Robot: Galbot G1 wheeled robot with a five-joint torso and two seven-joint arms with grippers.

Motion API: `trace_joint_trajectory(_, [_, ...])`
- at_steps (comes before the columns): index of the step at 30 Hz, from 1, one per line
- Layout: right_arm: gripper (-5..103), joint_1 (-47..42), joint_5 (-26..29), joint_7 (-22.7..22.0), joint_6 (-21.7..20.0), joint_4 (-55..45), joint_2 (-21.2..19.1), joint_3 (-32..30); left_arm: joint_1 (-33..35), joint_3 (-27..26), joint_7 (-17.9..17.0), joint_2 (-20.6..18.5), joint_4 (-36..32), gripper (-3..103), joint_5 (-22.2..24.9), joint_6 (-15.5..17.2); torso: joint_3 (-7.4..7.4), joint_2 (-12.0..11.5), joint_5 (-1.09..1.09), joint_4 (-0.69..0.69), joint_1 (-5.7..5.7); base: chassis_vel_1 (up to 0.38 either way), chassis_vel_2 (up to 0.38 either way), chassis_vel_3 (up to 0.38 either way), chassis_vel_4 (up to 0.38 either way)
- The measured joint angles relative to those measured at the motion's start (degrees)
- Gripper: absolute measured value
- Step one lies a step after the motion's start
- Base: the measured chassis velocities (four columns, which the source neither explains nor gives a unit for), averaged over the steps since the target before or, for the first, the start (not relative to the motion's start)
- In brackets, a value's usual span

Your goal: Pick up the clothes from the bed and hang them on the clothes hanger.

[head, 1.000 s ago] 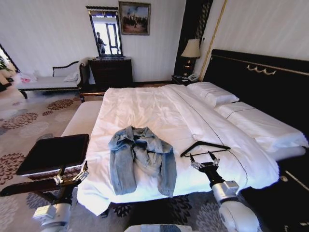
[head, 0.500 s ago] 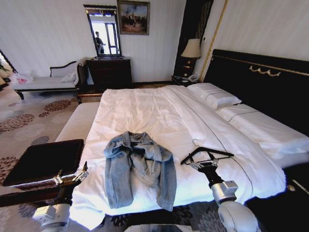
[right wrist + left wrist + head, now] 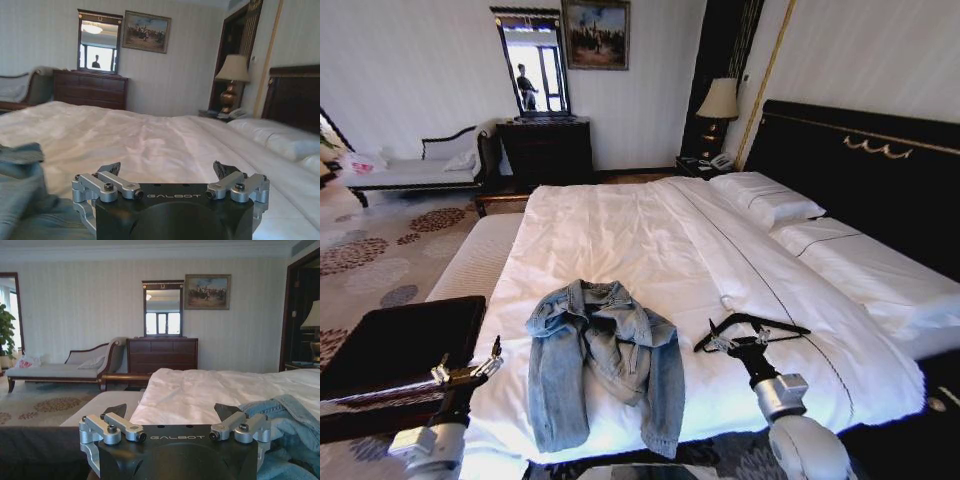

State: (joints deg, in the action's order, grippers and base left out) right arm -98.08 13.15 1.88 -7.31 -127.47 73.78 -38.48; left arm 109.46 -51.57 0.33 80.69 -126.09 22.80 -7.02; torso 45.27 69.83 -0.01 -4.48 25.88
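The clothes, a light-blue denim jacket (image 3: 605, 355), lie crumpled on the near part of the bed (image 3: 620, 230), collar toward the far side. The black clothes hanger (image 3: 752, 326) lies flat on the white sheet to the jacket's right. My right gripper (image 3: 738, 342) is open, well above the sheet at the hanger's near side. My left gripper (image 3: 468, 362) is open at the bed's left edge, left of the jacket. The left wrist view has the open left gripper (image 3: 172, 412) with the jacket (image 3: 295, 422) beside it. The right gripper (image 3: 166, 169) stands open over the sheet, the jacket (image 3: 22, 200) off to one side.
A dark low table (image 3: 395, 340) stands by my left arm, and a white bench (image 3: 470, 262) runs along the bed's left side. The black headboard (image 3: 860, 165) and pillows (image 3: 765, 197) are at the right. A chaise (image 3: 410, 170), dresser (image 3: 548, 148) and lamp (image 3: 718, 100) line the far wall.
The whole picture has shifted: the camera has come closer to the bed, so jacket and hanger sit lower and nearer. Both grippers hold the same open pose.
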Motion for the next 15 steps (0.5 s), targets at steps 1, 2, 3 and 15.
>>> trace_joint_trajectory(1, [100,0.0,0.0,0.0,0.0,0.0,0.0,0.0,0.0,0.0,0.0,0.0,0.0,99,0.0,0.0,0.0,0.0,0.0,0.0,0.0,0.0,0.0,0.0,0.0])
trace_joint_trajectory(2, [100,0.3,6.7,-0.6,-2.7,-0.7,-0.9,1.1,0.1,0.1,0.0,0.0,0.3,99,0.5,0.0,0.0,0.0,0.01,-0.01,-0.01,0.0,0.0,0.0,0.0])
trace_joint_trajectory(3, [100,1.4,14.6,-1.7,-6.1,-1.3,-2.4,2.2,0.2,0.2,0.0,0.0,0.7,99,1.4,0.0,0.0,0.0,0.0,0.0,-0.01,0.0,0.0,0.0,0.0])
trace_joint_trajectory(15, [100,16.6,36.3,-2.0,-15.8,6.0,-18.7,11.1,0.8,-0.3,0.2,-0.8,2.0,99,4.9,0.8,0.01,0.0,0.02,0.0,0.0,0.0,0.0,0.0,0.0])
